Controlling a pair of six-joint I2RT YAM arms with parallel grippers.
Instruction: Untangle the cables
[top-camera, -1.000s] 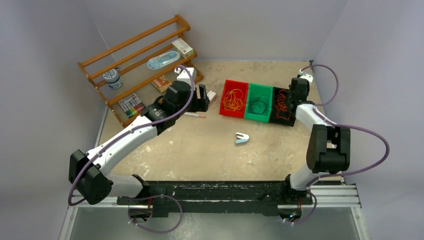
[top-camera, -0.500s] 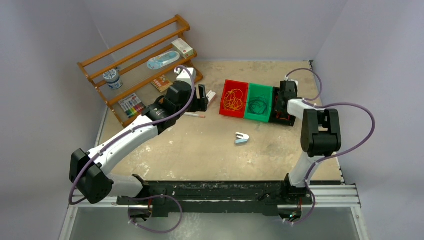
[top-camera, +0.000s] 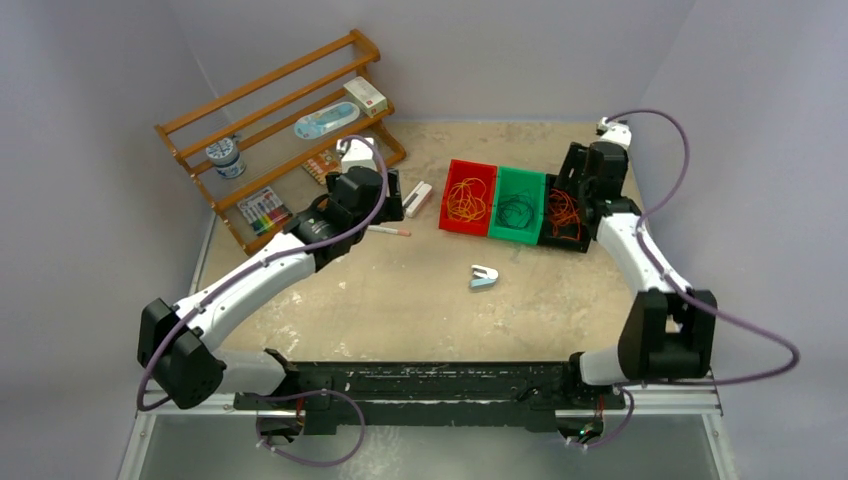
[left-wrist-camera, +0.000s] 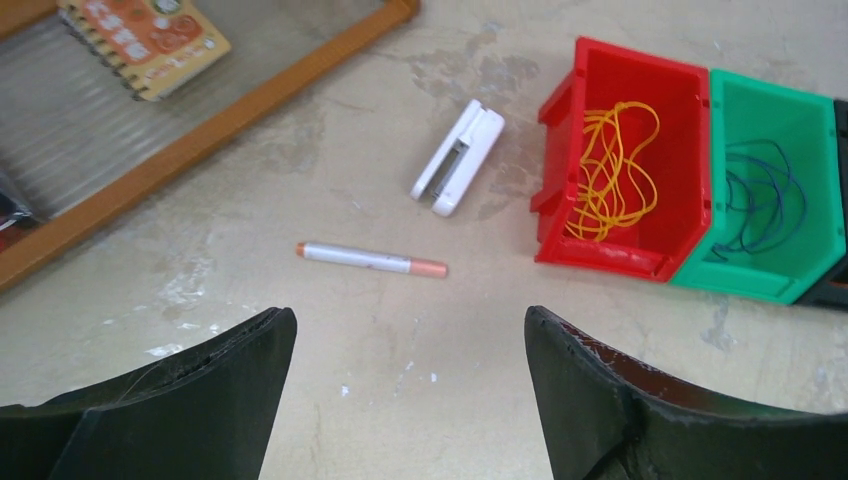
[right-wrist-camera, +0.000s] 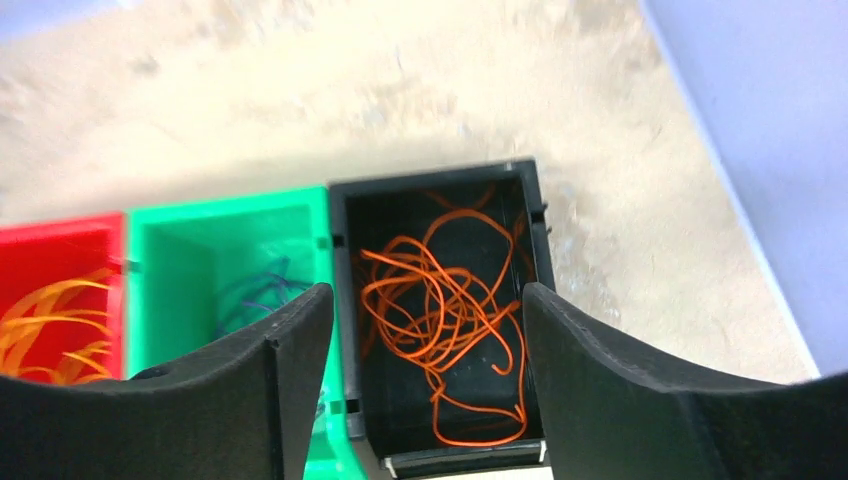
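Red plastic first: the red bin is at the left end of a row of three, pressed up against the green bin, with the black bin touching that on the right, all toward the far right side of the bench. So the cables are all sitting in bins, one loose loopy bunch per compartment: a yellow-orange cable in the red one, a dark cable in the green one, and a red-orange cable in the black one. The right fingers hang over the black bin, spread wide with nothing gripped, and from the wrist view you look straight down between them at the red-orange bunch lying on the bin floor. The left fingers are also wide apart and empty, hovering above bare bench to the left of the red bin. Just ahead of them lies a pen with pinkish-orange ends, and beyond that a white clip-like gadget near the red bin's corner, not touching it. A wooden rack stands at the far left, and a small blue and white thing sits by itself mid-bench, nearer than the bins
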